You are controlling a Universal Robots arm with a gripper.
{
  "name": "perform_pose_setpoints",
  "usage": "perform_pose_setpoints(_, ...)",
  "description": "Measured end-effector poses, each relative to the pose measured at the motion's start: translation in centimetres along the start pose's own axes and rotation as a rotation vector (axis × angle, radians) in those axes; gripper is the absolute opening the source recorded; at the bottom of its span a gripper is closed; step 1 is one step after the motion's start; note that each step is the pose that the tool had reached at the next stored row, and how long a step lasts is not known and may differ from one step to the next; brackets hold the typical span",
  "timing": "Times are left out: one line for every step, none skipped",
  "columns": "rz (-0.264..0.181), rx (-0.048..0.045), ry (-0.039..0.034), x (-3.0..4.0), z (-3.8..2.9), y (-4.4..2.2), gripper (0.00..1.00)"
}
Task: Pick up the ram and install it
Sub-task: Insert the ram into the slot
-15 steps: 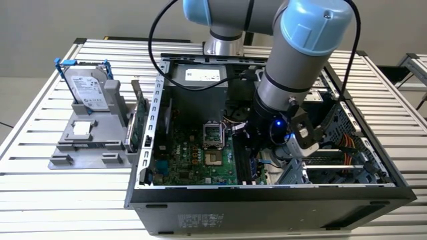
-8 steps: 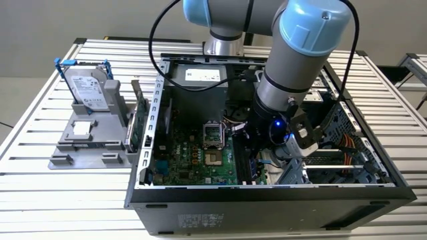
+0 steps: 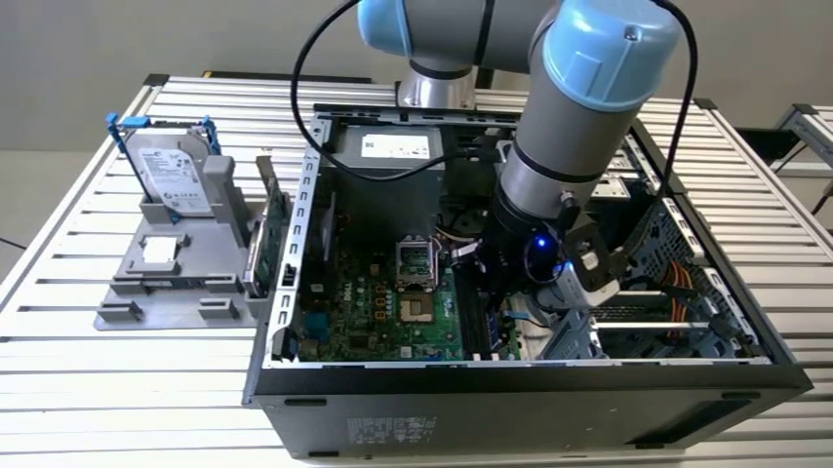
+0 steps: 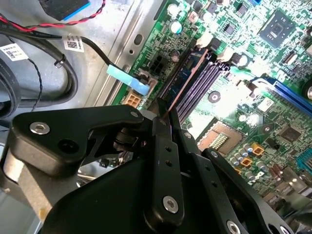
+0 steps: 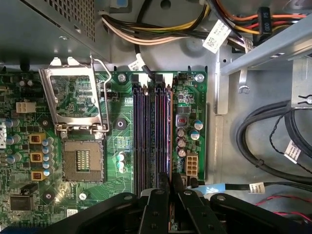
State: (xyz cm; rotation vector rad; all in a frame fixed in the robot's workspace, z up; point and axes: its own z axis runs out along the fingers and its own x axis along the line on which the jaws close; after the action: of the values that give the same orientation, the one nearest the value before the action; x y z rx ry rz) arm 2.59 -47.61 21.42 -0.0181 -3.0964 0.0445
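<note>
A slatted metal counter (image 3: 78,214) carries an open computer case (image 3: 521,390), lying on its side. Inside the case a green motherboard (image 3: 390,312) is seen, with an open processor socket (image 5: 80,158) and a row of dark memory slots (image 5: 146,131) just beside it, toward 3 o'clock of the socket in the first wrist view. The arm (image 3: 573,127) is lowered into the case from 12 o'clock in the exterior view, and the gripper (image 5: 171,187) is held directly over the slots. The ram (image 4: 187,73) is gripped edge-on between the closed jaws; it is seen as a thin dark blue stick lined up along the slot nearest the case wall, whether fully seated cannot be told. Bundled cables (image 5: 263,141) are laid close by, beyond the board's edge, and a pale blue flat cable (image 4: 127,80) is near the slot ends. At 9 o'clock of the case, in the exterior view, a grey holder (image 3: 170,283) is set, with a silver hard drive (image 3: 170,171) standing upright in it.
</note>
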Motion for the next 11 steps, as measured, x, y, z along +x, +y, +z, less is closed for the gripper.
perform_pose_setpoints(0.0,0.0013,0.0,0.0,0.02,0.01,0.0)
perform_pose_setpoints(0.0,0.0028,0.0001,0.0,0.06,0.03,0.0)
perform_pose_setpoints(0.0,0.0041,0.0001,0.0,0.1,0.06,0.0)
perform_pose_setpoints(0.0,0.0049,0.0,0.0,0.13,0.09,0.0)
perform_pose_setpoints(0.0,0.006,0.0,0.0,0.15,0.12,0.0)
perform_pose_setpoints(0.0,0.0076,0.0,0.0,0.16,0.16,0.0)
perform_pose_setpoints(0.0,0.009,0.0,0.0,0.18,0.21,0.0)
perform_pose_setpoints(0.0,0.0097,-0.0001,0.0,0.2,0.24,0.0)
perform_pose_setpoints(0.0,0.0103,-0.0001,0.0,0.21,0.28,0.0)
perform_pose_setpoints(0.0,0.0106,-0.0001,0.0,0.22,0.32,0.0)
perform_pose_setpoints(0.0,0.0116,-0.0001,0.0,0.22,0.36,0.0)
